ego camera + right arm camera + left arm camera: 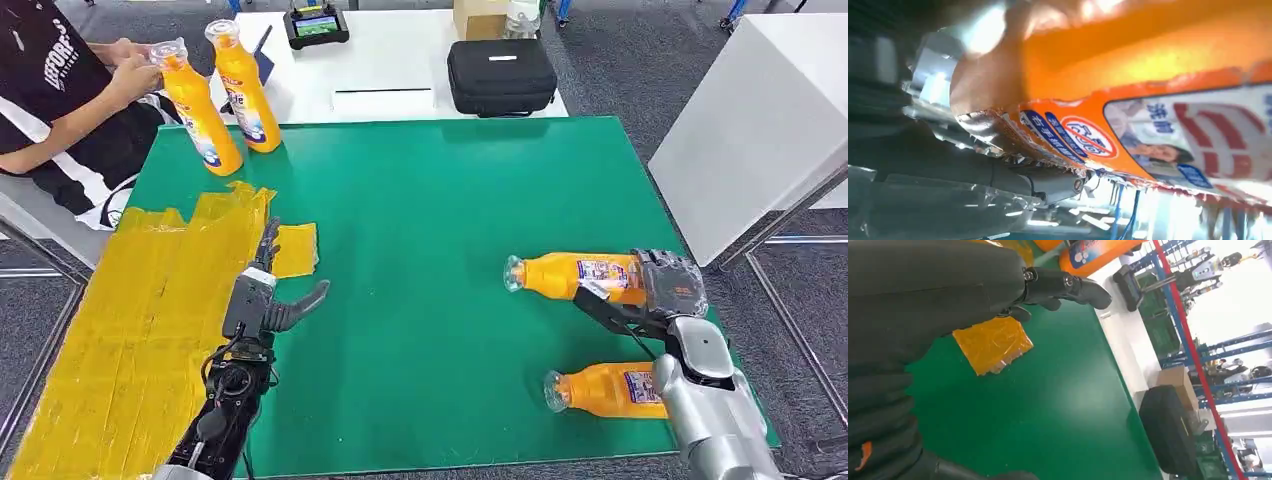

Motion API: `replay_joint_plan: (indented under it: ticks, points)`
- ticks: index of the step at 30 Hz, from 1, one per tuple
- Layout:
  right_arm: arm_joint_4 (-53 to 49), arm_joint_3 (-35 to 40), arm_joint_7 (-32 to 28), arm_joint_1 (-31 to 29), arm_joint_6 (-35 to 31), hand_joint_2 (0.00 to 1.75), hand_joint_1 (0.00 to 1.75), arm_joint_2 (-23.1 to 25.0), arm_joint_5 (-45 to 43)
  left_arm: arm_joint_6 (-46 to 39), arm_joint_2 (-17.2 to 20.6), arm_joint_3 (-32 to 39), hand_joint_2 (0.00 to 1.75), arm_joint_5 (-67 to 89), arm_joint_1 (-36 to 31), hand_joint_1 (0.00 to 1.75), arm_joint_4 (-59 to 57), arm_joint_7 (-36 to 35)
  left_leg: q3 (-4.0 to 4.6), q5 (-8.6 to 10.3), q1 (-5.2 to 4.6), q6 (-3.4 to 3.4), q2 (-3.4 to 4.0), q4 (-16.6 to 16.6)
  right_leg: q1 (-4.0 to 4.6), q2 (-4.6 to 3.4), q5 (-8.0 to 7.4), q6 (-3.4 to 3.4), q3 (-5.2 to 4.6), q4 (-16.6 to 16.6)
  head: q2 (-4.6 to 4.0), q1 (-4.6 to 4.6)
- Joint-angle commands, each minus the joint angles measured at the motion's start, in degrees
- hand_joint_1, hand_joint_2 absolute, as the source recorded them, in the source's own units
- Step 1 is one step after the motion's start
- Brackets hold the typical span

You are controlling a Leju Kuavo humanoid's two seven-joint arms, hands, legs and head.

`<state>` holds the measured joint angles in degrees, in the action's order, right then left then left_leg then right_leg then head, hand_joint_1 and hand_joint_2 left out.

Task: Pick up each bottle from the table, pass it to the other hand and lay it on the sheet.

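An orange bottle [570, 275] is held on its side just above the right of the green mat [430, 230], cap toward the middle. My right hand [655, 290] grips its base end; the label [1158, 135] sits close against the hand in the right wrist view. A second orange bottle [600, 390] lies nearer the front edge, beside my right forearm. My left hand [268, 295] hovers open at the edge of the yellow sheet [130, 330], its fingers [1063, 287] spread with nothing in them. Two more bottles [245, 90] stand upright at the back left.
A person [60, 110] sits at the back left with a hand on the cap of one upright bottle [200, 110]. A black case [500, 75] and a small device [316, 24] lie on the white table [385, 65] behind. A white cabinet [760, 120] stands to the right.
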<state>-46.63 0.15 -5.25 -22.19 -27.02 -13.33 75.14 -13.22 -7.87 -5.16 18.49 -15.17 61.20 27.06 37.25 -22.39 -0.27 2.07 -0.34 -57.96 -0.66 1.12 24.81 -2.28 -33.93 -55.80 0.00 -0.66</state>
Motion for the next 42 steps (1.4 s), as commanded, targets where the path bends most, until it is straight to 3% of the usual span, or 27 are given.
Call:
replay_joint_plan:
  ticks: [1,2,4,7,14,17,21,33,42]
  points:
    - [-6.5,-3.1,-0.4,2.1,-0.2,1.75,1.75,3.6,-0.7,0.3,0.4,-1.4,1.75,-0.4,-1.2,0.00,-1.9,-0.3,-0.18,-0.09,0.02,-0.10,0.10,0.0,0.01,-0.14,0.06,0.07,0.16,0.0,0.00,0.02]
    - [-8.6,-5.3,-3.5,3.1,-3.9,1.75,1.75,5.4,-5.9,1.9,0.3,-1.2,1.75,-2.1,-1.0,0.00,-1.7,-0.4,-0.25,-0.13,0.03,-0.13,0.11,0.0,0.01,-0.16,0.11,0.10,0.25,0.0,0.00,0.04]
    - [-12.5,-6.0,-6.3,5.1,-4.3,1.75,1.75,8.3,-11.3,5.0,0.3,-1.7,1.75,-4.7,-0.8,0.00,-0.8,-0.5,-0.24,-0.13,0.02,-0.14,0.10,0.0,0.00,-0.16,0.12,0.12,0.24,0.1,0.00,0.02]
    - [-18.2,-3.9,-10.5,6.9,2.7,1.75,1.75,12.1,-22.7,8.3,0.8,-4.6,1.75,-5.8,-0.3,0.00,2.7,-0.8,-0.28,-0.20,0.04,-0.19,0.20,0.0,0.01,-0.28,0.14,0.16,0.25,0.0,0.00,0.04]
    - [-16.4,3.7,-17.3,5.2,11.4,1.75,1.75,17.0,-43.2,15.8,2.1,-14.1,1.75,-6.9,2.4,0.00,13.0,-2.9,-0.08,-0.13,0.06,-0.13,0.25,0.0,0.05,-0.28,0.08,0.11,0.02,0.0,0.00,0.02]
    - [-15.8,4.8,-17.1,4.7,11.0,1.75,1.75,16.9,-44.0,15.8,2.3,-14.9,1.75,-7.2,2.7,0.00,14.3,-3.6,-0.21,-0.19,0.05,-0.15,0.29,0.0,0.04,-0.33,0.13,0.12,0.13,0.0,0.00,0.02]
    - [-14.9,7.0,-19.1,3.6,15.7,1.75,1.75,18.5,-53.5,17.5,3.3,-17.8,1.75,-8.2,3.0,0.00,17.3,-3.2,-0.16,-0.14,0.04,-0.13,0.22,0.0,0.02,-0.28,0.10,0.12,0.09,0.0,0.00,0.04]
    - [-11.5,13.2,-18.0,1.1,18.7,1.75,1.75,22.3,-55.6,18.4,2.5,-19.2,1.75,-8.7,1.4,0.00,16.8,-4.5,-0.23,-0.17,0.04,-0.16,0.30,0.0,0.03,-0.36,0.11,0.14,0.16,0.0,0.00,0.04]
    - [-4.7,22.8,-17.0,-3.4,21.9,1.75,1.75,25.9,-54.8,16.7,1.2,-17.8,1.75,-8.5,0.6,0.00,16.4,-5.5,-0.11,-0.09,0.05,-0.14,0.27,0.0,0.03,-0.26,0.08,0.12,0.02,0.0,0.00,0.04]
